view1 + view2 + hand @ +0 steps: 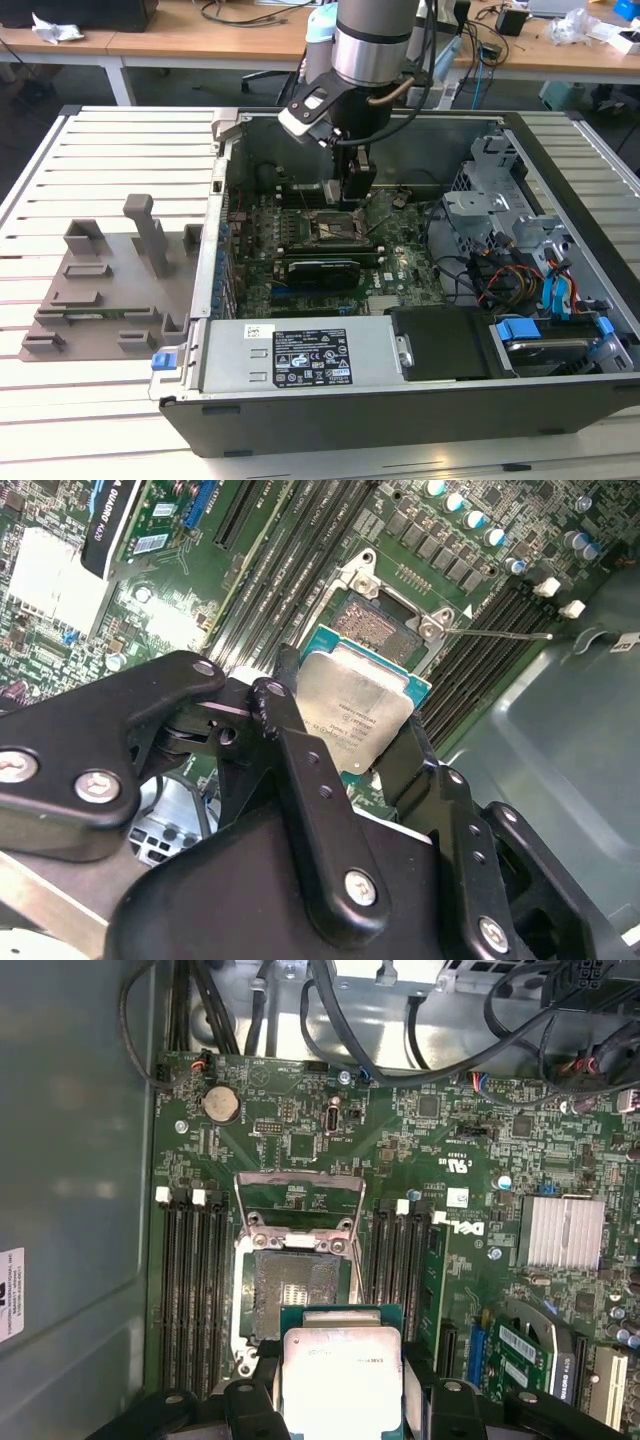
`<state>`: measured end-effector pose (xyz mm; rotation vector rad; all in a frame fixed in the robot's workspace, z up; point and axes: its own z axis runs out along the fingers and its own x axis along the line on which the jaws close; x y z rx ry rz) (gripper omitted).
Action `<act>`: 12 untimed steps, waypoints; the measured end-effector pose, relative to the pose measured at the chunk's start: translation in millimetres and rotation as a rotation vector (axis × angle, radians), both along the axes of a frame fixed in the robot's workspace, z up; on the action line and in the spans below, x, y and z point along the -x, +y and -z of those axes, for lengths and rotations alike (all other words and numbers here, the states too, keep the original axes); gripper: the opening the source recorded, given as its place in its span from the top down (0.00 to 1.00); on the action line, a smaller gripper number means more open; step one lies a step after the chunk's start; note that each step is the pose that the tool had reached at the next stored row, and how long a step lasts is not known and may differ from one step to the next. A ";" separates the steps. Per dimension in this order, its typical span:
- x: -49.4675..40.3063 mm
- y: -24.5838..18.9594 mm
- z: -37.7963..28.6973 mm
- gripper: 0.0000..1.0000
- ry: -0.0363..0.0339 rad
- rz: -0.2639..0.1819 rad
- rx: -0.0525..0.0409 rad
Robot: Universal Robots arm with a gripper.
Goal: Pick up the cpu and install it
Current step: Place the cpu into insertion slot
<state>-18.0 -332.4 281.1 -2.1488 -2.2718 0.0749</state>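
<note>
1. Hand (352, 718), black, two-fingered: clamped on opposite edges of item 2, inside open grey metal computer case (400, 425).
2. Small flat square cpu with pale silver metal top (342, 1365): held over green motherboard (300, 1125), near open dark square socket frame (296, 1295), not seated.

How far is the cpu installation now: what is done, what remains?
Done: the cpu is picked up, clamped in the gripper. In hand: it hangs over the board at the socket's edge. Left: the socket is bare, its frame open; the cpu is not seated yet.
</note>
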 end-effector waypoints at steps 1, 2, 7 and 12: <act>0.0 0.0 0.3 0.45 0.0000 0.000 0.0001; 0.0 0.0 0.8 0.45 0.0000 0.000 0.0000; 0.0 0.0 4.0 0.45 0.0000 0.000 0.0000; 0.0 0.0 7.4 0.45 0.0000 0.000 0.0000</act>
